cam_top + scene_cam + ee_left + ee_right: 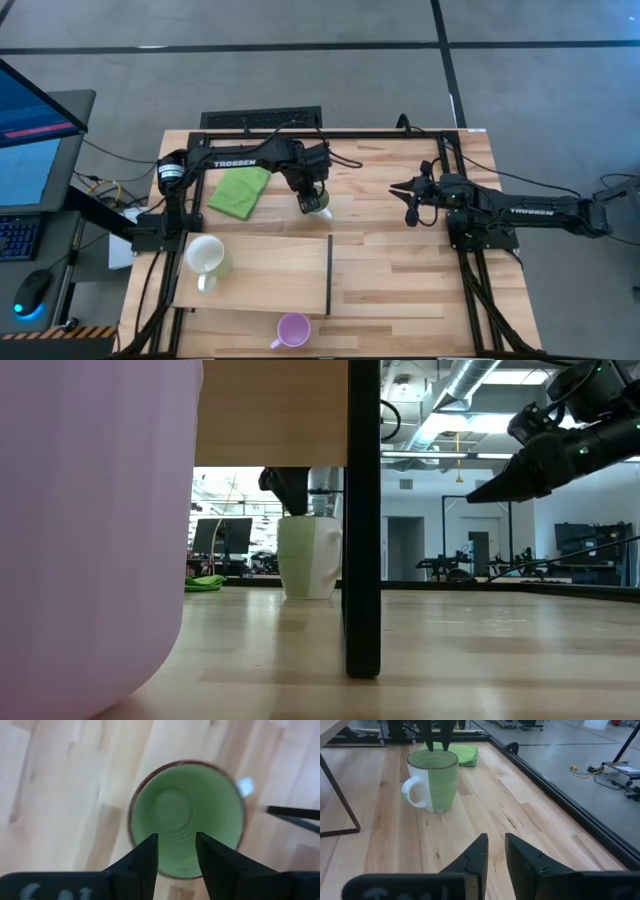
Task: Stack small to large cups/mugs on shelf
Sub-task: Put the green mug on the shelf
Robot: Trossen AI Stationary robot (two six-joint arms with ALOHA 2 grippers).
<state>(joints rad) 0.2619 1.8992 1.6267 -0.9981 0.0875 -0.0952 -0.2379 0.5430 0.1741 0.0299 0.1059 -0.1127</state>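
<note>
green mug (317,203): standing upright on the tabletop (400,290) near the middle of the far half, just past the far long edge of the shelf. Green inside with a dark rim, and a white handle that shows in the right wrist view.
left gripper (313,198): right above that mug, pointing straight down. In the left wrist view the two dark fingers (142,865) are partly spread, with the near bit of the rim showing between them. Can't tell from any view whether they actually pinch the wall, so no call on a grip.
right gripper (409,205): hanging in the air over the right half of the tabletop, well apart from the green mug, tips aimed toward it. Fingers nearly together with a thin gap, and nothing between them.
shelf (270,290): pale board over the near-left part of the tabletop, dark strip along its right short edge. In the low view it sits raised on a dark leg.
white mug (205,256): on the shelf near its left end, open side up, handle toward the near edge.
purple mug (293,329): on the tabletop at the near edge, just in front of the shelf's long side, handle pointing left.
green cloth (241,191): folded, lying near the far-left corner, left of the green mug and not touching it.
</note>
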